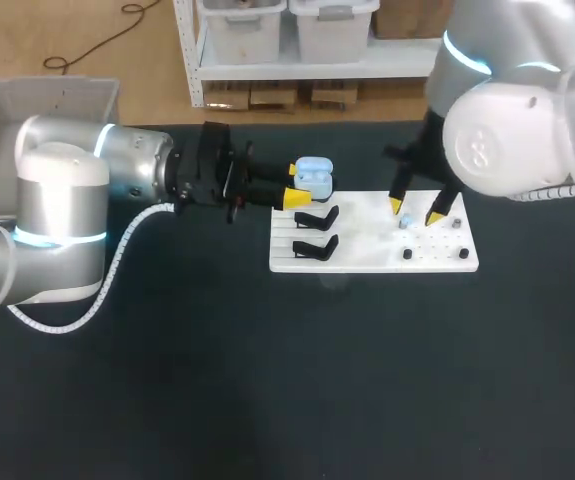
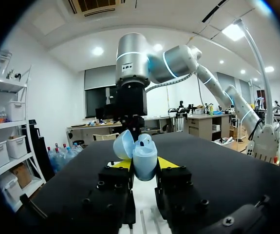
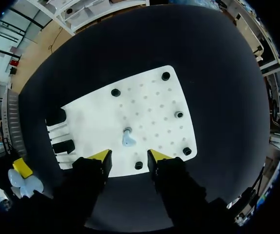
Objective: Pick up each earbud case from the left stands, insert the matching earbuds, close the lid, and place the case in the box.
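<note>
A light blue earbud case [image 1: 314, 175] with its lid swung open is held upright above the white board's [image 1: 367, 258] left end, and my left gripper [image 1: 295, 186] is shut on it. The left wrist view shows the case [image 2: 144, 157] between the yellow tips of my left gripper [image 2: 143, 165]. My right gripper [image 1: 415, 211] hangs open over the board's right part, above a small light blue earbud [image 1: 405, 222]. In the right wrist view this earbud [image 3: 128, 140] sits on a peg just ahead of my right gripper [image 3: 129, 156], touching neither finger.
Two empty black stands [image 1: 317, 217] [image 1: 314, 247] sit on the board's left half. Small black pegs [image 1: 407, 255] dot its right half. A grey box [image 1: 27, 110] stands at the far left, behind my left arm.
</note>
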`<state>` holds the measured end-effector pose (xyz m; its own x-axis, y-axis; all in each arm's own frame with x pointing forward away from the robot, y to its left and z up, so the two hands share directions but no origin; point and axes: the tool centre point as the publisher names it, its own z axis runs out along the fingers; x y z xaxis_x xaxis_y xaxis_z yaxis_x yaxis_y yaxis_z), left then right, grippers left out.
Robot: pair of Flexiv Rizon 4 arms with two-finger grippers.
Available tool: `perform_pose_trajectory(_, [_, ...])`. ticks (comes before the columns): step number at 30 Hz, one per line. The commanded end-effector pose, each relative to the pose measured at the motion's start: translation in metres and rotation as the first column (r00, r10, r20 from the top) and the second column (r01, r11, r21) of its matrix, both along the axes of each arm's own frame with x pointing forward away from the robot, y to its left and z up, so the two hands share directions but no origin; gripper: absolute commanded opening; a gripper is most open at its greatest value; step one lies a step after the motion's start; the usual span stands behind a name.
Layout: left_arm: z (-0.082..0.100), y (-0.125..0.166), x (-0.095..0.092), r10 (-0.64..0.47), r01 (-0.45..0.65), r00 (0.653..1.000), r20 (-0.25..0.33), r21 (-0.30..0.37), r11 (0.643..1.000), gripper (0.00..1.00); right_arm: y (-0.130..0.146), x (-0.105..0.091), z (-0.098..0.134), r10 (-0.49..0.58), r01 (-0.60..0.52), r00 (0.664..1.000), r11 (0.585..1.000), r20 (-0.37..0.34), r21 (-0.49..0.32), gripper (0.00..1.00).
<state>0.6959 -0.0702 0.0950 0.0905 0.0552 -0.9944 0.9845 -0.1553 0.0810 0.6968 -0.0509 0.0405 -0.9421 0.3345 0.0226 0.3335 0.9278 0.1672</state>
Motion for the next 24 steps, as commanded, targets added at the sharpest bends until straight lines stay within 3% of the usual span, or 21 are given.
perform_pose_trajectory(1, [0.0, 0.0, -0.002, 0.006, -0.006, 1.0, 0.003, -0.001, 1.0, 0.0, 0.002, 0.004, -0.004, 0.0, 0.0, 1.0, 1.0, -0.006, -0.004, 0.47])
perform_pose_trajectory(24, [0.0, 0.0, -0.002, 0.006, -0.006, 1.0, 0.003, -0.001, 1.0, 0.0, -0.002, 0.017, -0.025, -0.008, 0.008, 1.0, 1.0, -0.03, -0.014, 0.4])
